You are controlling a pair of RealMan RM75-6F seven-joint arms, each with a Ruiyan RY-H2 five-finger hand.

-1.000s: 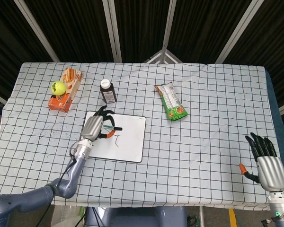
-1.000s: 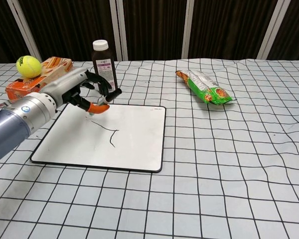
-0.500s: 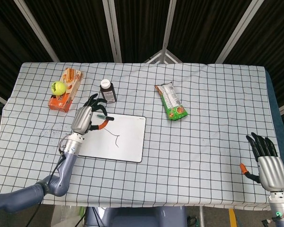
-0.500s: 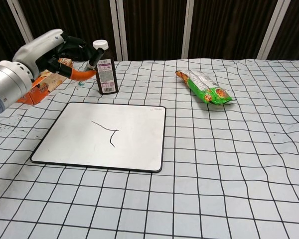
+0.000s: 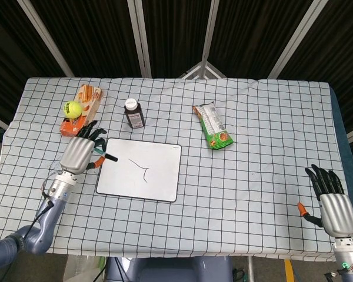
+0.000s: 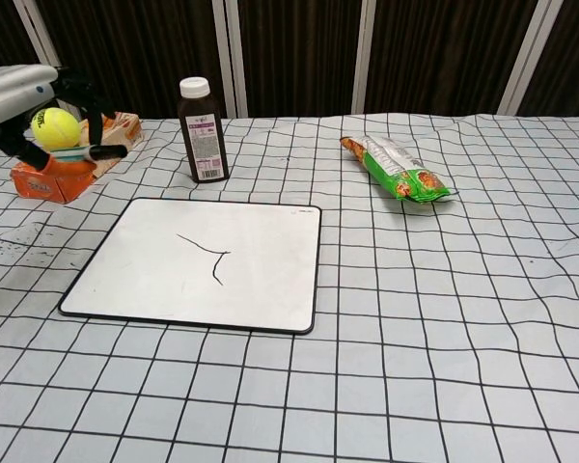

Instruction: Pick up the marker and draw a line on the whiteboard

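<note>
The whiteboard (image 5: 156, 182) (image 6: 251, 275) lies flat on the checkered table and carries a short bent black line (image 5: 143, 168) (image 6: 210, 261) near its middle. My left hand (image 5: 79, 155) (image 6: 24, 96) hovers off the board's left edge, raised above the table, and holds the marker (image 5: 105, 156) (image 6: 92, 151) with its dark tip pointing toward the board. My right hand (image 5: 332, 202) hangs open by the table's front right corner, far from the board, and shows only in the head view.
A dark bottle (image 5: 134, 113) (image 6: 202, 129) stands just behind the board. An orange box (image 5: 82, 111) (image 6: 63, 174) with a yellow tennis ball (image 5: 72, 108) (image 6: 57, 127) sits at the back left, close to my left hand. A green snack bag (image 5: 212, 125) (image 6: 397, 167) lies at the back centre.
My left hand lifted the marker off the board and swung left and up, ending beside the board's left edge near the orange box. The drawn line stays. The right hand has not moved.
</note>
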